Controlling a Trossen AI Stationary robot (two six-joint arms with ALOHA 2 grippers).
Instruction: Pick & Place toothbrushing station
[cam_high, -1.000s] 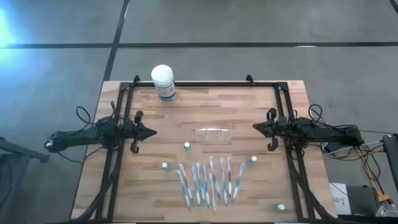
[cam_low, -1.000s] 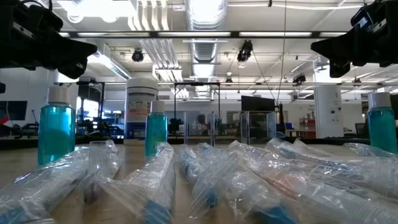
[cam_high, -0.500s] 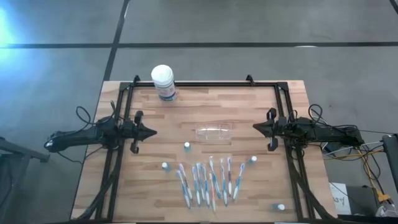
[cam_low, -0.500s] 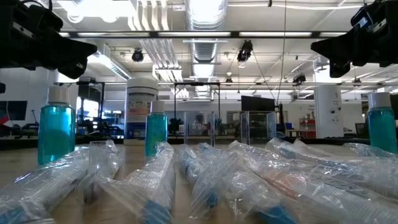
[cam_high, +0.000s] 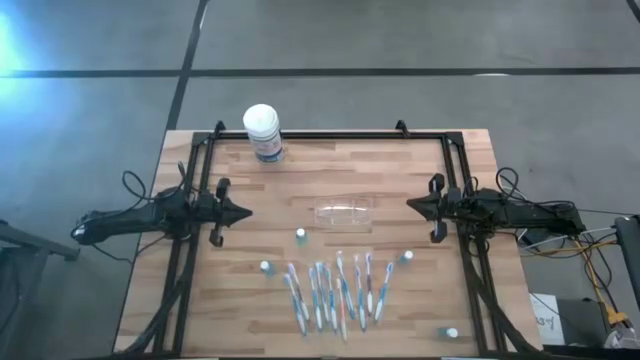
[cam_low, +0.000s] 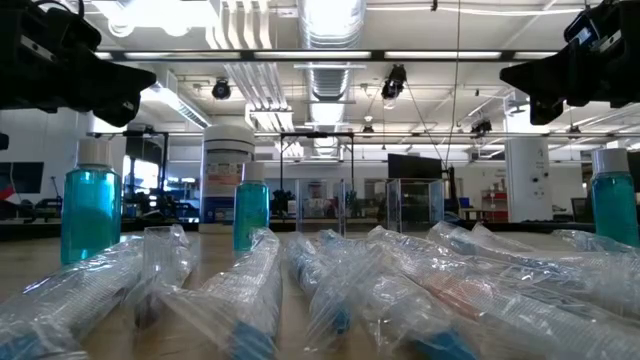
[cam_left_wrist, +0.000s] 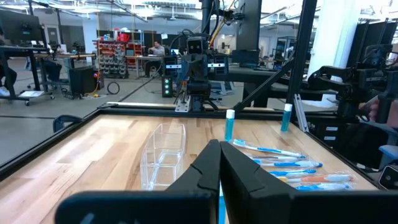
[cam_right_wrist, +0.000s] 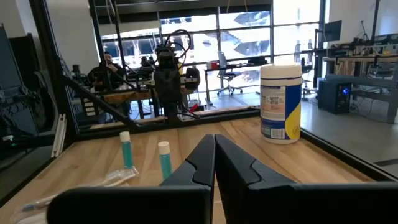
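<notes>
Wooden planks make up the table (cam_high: 400, 170), which stands on a grey floor inside a black frame (cam_high: 330, 134). Near the table's middle, a little toward its far edge, lies the toothbrushing station (cam_high: 344, 213) — a clear, colourless plastic holder, resting on the wood with nothing touching it. From the left wrist view the same holder (cam_left_wrist: 163, 153) shows as an open-topped see-through box on the planks.

By the left edge the left gripper (cam_high: 246, 212) hangs above the wood with its fingers clenched together on nothing, pointing toward the table's middle. By the right edge the right gripper (cam_high: 410, 205) mirrors it, fingers likewise pressed shut and empty. Both are well apart from the holder, which lies between them.

At the far edge, toward the far left corner, stands a white-lidded canister (cam_high: 263, 132) with a blue label. Along the near edge a row of wrapped toothbrushes (cam_high: 335, 290) lies fanned out side by side. Small blue bottles with white caps stand around them — one (cam_high: 300, 235) just nearer than the holder, one (cam_high: 265, 268) at the row's left end, one (cam_high: 407, 257) at its right end, and one (cam_high: 452, 333) by the near right corner.
</notes>
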